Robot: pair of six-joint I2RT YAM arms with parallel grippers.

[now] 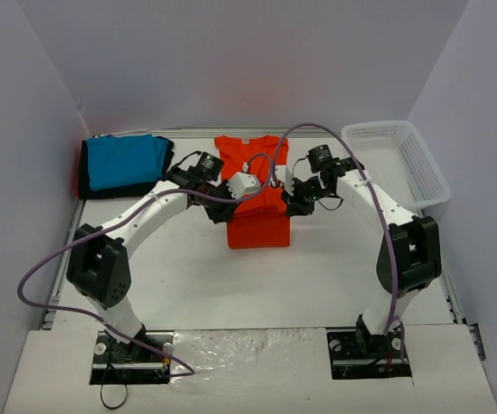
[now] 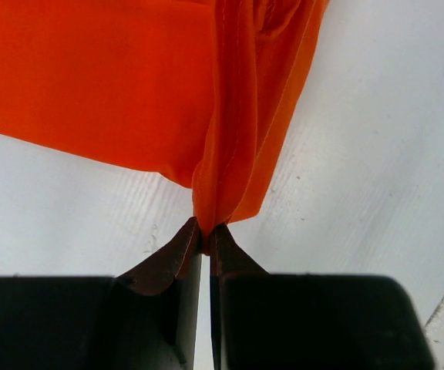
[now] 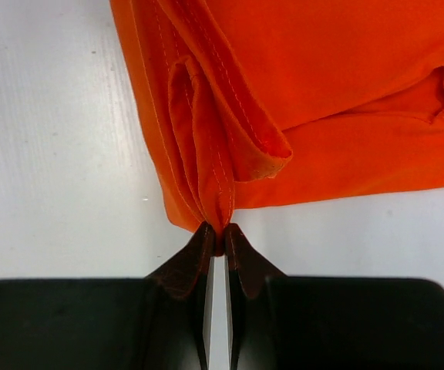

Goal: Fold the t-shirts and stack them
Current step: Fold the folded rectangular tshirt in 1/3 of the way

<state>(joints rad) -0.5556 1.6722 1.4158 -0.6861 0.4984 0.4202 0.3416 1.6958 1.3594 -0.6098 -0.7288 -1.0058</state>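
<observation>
Shirt [image 1: 257,228] ctr; stack [image 1: 123,162] L; basket [image 1: 421,168] R

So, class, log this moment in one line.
step: fold orange shirt | left fingers: shut on shirt | right fingers: shut on shirt | blue shirt: folded, far left | basket: far right

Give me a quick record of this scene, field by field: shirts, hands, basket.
orange shirt: mid-table, partly folded
left hand: shut on a bunched edge of the orange shirt
right hand: shut on a bunched edge on the opposite side
blue shirt: folded, far left, lying on black shirt
basket: white mesh, far right, apart from the shirts
</observation>
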